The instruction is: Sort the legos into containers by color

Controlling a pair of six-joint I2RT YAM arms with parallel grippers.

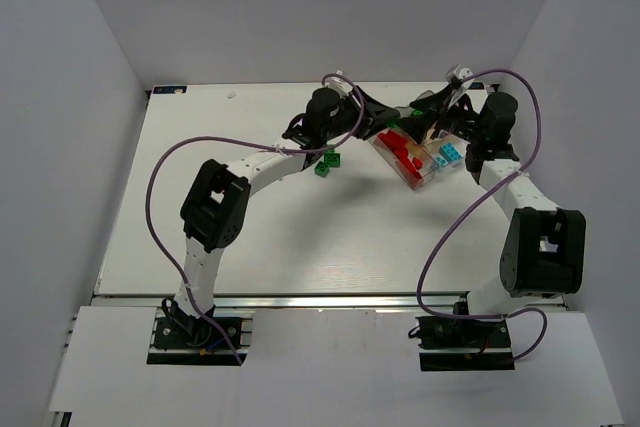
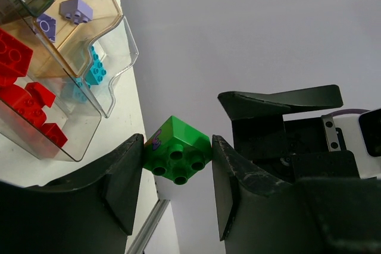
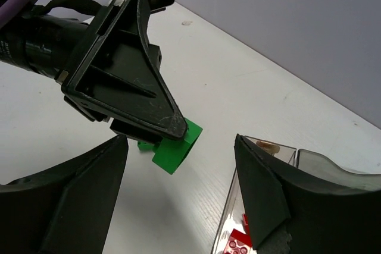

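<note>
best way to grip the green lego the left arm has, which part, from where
Its two flat opposite side walls, coming in from the studded face. The green lego sits that way in the left gripper: studs toward the wrist, jaws flat on its sides.

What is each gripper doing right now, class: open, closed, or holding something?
Left gripper: closed on a green brick.
Right gripper: open, holding nothing.

1. From above, we find the tray (image 1: 418, 185) right of centre on the table (image 1: 250, 237).
2. We see loose bricks (image 1: 328, 162) left of it.
3. In our left wrist view, another brick (image 2: 177, 150) sits low-centre in the left gripper (image 2: 177, 162), tray (image 2: 122, 52) upper left.
</note>
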